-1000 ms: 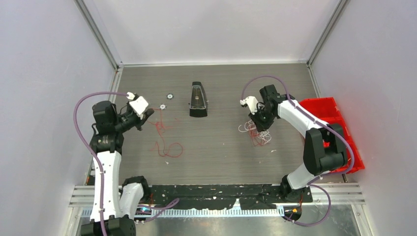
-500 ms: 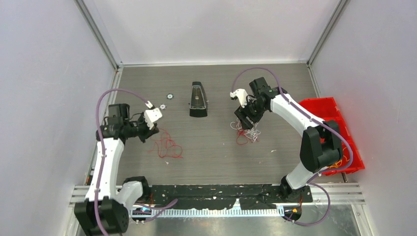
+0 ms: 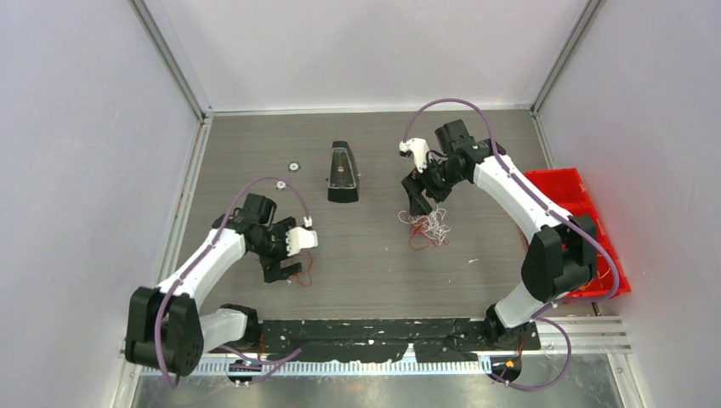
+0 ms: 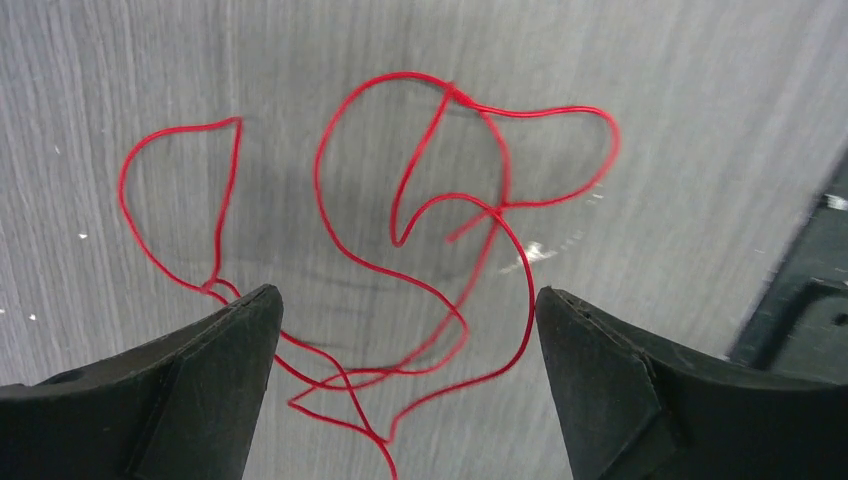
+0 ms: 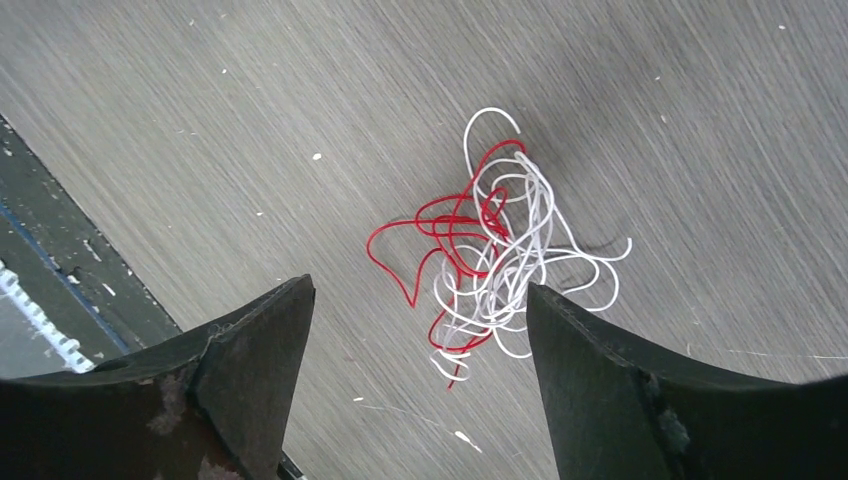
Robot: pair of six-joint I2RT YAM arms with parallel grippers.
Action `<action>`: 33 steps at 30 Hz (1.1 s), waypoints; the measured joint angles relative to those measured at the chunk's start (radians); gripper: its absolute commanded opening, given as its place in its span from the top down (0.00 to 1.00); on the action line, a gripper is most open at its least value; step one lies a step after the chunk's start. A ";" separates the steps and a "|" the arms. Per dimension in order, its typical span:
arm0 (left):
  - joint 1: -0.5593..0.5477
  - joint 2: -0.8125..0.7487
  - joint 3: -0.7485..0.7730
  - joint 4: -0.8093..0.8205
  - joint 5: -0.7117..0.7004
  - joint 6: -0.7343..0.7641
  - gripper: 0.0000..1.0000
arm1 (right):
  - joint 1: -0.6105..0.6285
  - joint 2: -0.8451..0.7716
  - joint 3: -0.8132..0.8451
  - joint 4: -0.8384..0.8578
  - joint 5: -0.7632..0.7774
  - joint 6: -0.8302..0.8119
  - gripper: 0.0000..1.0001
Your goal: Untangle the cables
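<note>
A single red cable (image 4: 420,230) lies in loose loops on the grey table, on its own. My left gripper (image 4: 405,292) hovers just above it, open, with nothing between the fingers (image 4: 200,380). From above, the left gripper (image 3: 285,270) is near the front edge, and the red cable (image 3: 304,274) peeks out beside it. A tangle of white and red cables (image 5: 490,260) lies on the table to the right. My right gripper (image 5: 420,287) hangs open above the tangle, apart from it. In the top view the right gripper (image 3: 417,202) is just behind the tangle (image 3: 428,228).
A black wedge-shaped object (image 3: 343,172) stands at the table's middle back, with a small white ring (image 3: 293,167) to its left. A red bin (image 3: 587,229) sits at the right edge. A black strip (image 3: 383,327) runs along the near edge.
The left arm swung down toward the near edge with the red cable and opened, leaving the cable on the table. The right gripper opened, let the tangle go and drew back from it.
</note>
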 measured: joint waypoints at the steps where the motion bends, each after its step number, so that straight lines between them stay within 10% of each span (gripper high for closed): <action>1: -0.013 0.023 -0.001 0.022 -0.017 -0.008 0.00 | 0.000 -0.003 0.000 -0.002 -0.005 0.003 0.13; 6: -0.041 0.166 -0.001 0.154 -0.130 -0.036 0.14 | 0.000 -0.022 -0.001 -0.017 -0.026 0.021 0.10; 13: -0.066 0.287 0.075 0.152 -0.202 -0.060 0.98 | 0.000 -0.063 -0.008 -0.015 -0.050 0.039 0.06; 22: -0.096 0.169 0.250 0.065 0.007 -0.144 1.00 | 0.000 -0.166 -0.059 0.076 -0.133 0.101 0.05; 33: -0.390 -0.171 0.389 0.084 0.242 -0.323 1.00 | 0.031 -0.421 0.000 0.079 -0.357 0.129 0.05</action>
